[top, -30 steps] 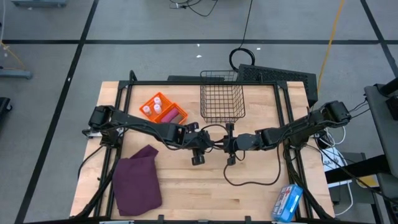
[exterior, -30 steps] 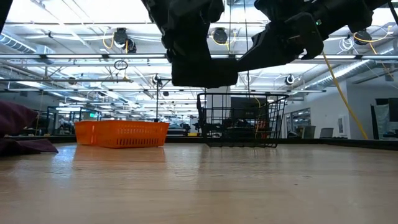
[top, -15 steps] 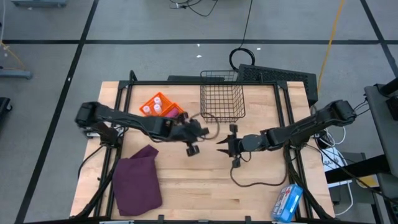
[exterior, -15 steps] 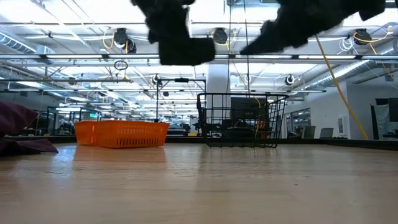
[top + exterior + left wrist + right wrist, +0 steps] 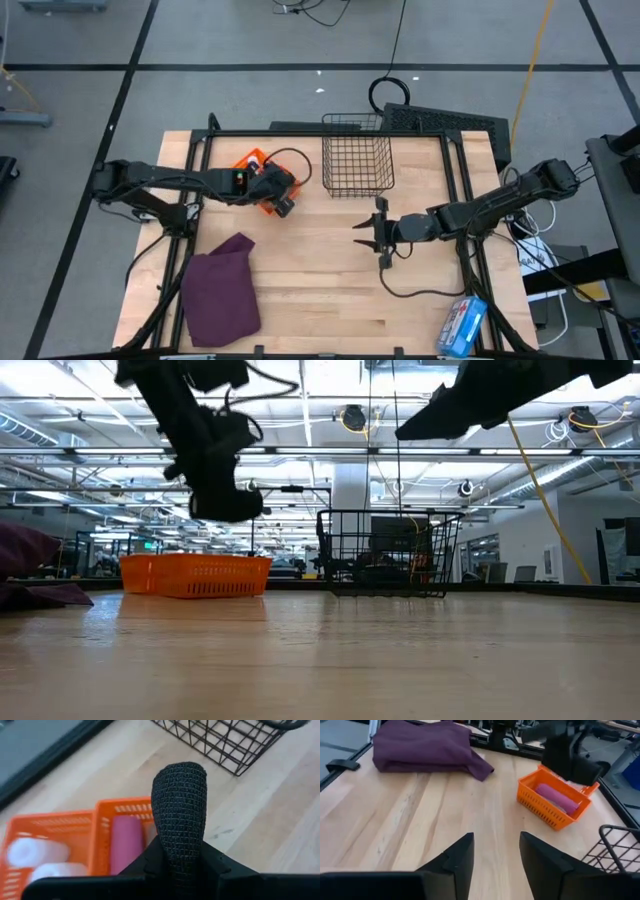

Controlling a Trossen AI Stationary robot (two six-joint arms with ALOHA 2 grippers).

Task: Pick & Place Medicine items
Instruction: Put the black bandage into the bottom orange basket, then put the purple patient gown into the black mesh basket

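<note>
Since a second ago the left gripper (image 5: pixel 281 203) has swung away from the middle of the desk (image 5: pixel 330 290), where it nearly met the other arm, and now hangs over the near corner of the orange tray (image 5: pixel 258 170). Its fingers (image 5: pixel 179 815) are closed on a dark, mesh-covered item. In the low view it sits above the tray's rim, not touching it (image 5: pixel 222 500).

Over the same second the right gripper (image 5: pixel 364 233) has drawn back a little toward its own side and hovers above bare wood near the desk's centre, well apart from the tray. Its fingers (image 5: pixel 455 857) are spread, with a clear gap and nothing held.

The medicine items (image 5: pixel 37 851) lie inside the tray, in the compartment farther from the wire basket (image 5: pixel 357 155); from above only one pale cap shows clearly beside the arm (the left wrist view shows two white rounded shapes there, blurred). A pink cylinder (image 5: pixel 125 842) lies in the neighbouring compartment, just beyond the left fingers.

The maroon cloth (image 5: pixel 220 285) lies folded at the near left of the desk, and a blue-and-white packet (image 5: pixel 462 325) rests at the near right corner. The basket stands at the far edge, just beside the tray.
</note>
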